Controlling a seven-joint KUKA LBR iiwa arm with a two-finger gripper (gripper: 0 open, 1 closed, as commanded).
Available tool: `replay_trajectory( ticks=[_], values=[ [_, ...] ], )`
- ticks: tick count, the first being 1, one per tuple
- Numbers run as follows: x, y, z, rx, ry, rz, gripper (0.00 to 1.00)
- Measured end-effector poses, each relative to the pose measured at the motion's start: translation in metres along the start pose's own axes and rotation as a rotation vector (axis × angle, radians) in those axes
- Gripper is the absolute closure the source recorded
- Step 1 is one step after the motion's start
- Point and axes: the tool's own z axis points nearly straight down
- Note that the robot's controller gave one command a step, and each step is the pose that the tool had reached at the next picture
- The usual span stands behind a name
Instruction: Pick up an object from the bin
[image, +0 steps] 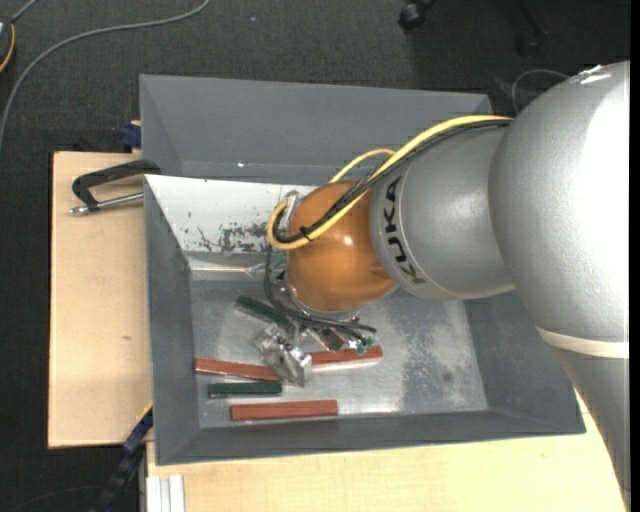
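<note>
Reddish-brown stick (284, 409) lies lengthwise along the bin's (300, 120) lower edge, near and below our end effector (287, 358), whose opening we cannot tell.

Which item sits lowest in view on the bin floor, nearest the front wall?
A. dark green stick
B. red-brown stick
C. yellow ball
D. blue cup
B: the red-brown stick lies flat along the front of the bin floor. The dark green stick lies just behind it, and the gripper is farther back, at the small heap of sticks.
</note>
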Motion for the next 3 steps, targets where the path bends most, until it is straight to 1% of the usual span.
replay_trajectory(
  ticks=[1,2,3],
  values=[
    [0.000,0.001,0.002,-0.002,-0.001,0.000,0.00],
    [-0.067,0.037,0.000,-0.002,-0.008,-0.081,0.00],
    [-0.065,0.033,-0.001,0.000,-0.006,-0.076,1.00]
  ],
)
